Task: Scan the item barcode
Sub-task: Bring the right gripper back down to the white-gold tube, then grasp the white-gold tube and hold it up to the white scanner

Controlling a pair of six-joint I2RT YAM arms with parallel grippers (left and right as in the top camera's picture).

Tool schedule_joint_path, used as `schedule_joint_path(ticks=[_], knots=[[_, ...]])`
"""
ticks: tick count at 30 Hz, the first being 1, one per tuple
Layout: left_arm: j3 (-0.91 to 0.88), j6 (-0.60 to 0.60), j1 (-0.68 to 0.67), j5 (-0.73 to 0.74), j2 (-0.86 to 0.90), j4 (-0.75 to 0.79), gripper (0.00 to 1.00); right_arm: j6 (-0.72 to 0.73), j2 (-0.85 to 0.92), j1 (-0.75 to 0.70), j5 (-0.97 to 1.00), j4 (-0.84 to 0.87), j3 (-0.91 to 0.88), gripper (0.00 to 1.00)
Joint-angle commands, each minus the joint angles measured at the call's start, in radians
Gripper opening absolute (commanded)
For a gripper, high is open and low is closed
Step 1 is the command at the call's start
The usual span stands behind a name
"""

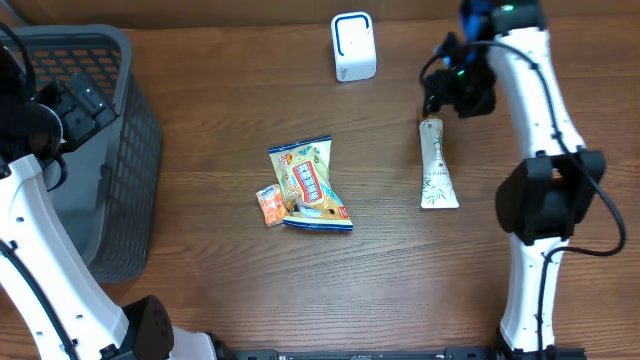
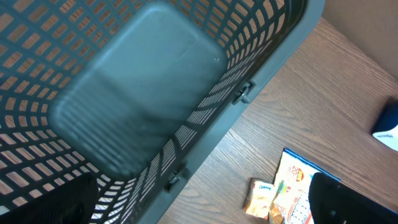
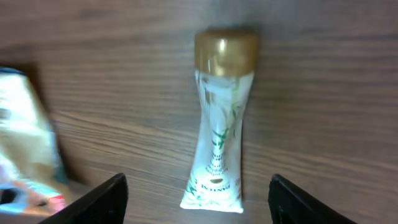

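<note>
Well, very little of this job is looking done yet. At the left edge of the counter (image 1: 220, 290) a grey mesh basket (image 1: 140, 170) is sitting, and the left pincer (image 2: 208, 202) is hanging over its inside with the fingers spread wide, gripping nothing. I am seeing nothing lying on the basket floor from the left wrist view.

Moving along, near the middle of the counter a colourful snack packet (image 1: 310, 182) is lying flat, with a small orange packet (image 1: 270, 205) touching its left side. Neither is being handled.

Further right, at the far edge, the white scanner (image 1: 353, 46) is standing upright, with nothing being held in front of it.

Right of the middle, the white tube (image 1: 437, 165) is lying flat on the counter, its gold cap pointing toward the far edge and its crimped end toward the near one. It is well apart from the scanner. The right pincer (image 3: 199, 199) is hovering over it, fingers parted to either side and not touching it.

To my eye the tube is the item being gone for, though no barcode is showing on the face turned up. So the picking up, the carrying across to the scanner and the scan itself are all waiting to be done.
</note>
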Motion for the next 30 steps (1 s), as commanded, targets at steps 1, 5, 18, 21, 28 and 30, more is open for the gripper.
schedule_joint_path(ticks=[1,5,18,21,28,30], knots=[[-0.005,0.014,0.000,-0.010,0.004,0.002,1.00,0.071,-0.032,0.039,0.132,0.014,-0.099,0.74],[-0.005,0.014,0.000,-0.010,0.004,0.002,1.00,0.074,-0.032,0.059,0.141,0.079,-0.228,0.76],[-0.005,0.014,0.000,-0.010,0.004,0.002,1.00,0.124,-0.032,0.060,0.143,0.314,-0.402,0.21],[-0.005,0.014,0.000,-0.010,0.004,0.002,1.00,0.162,-0.032,0.060,0.143,0.340,-0.402,0.04],[-0.005,0.014,0.000,-0.010,0.004,0.002,1.00,0.176,-0.032,0.078,0.130,0.316,-0.208,0.04],[-0.005,0.014,0.000,-0.010,0.004,0.002,1.00,0.174,-0.032,0.085,0.074,0.337,-0.114,0.04]])
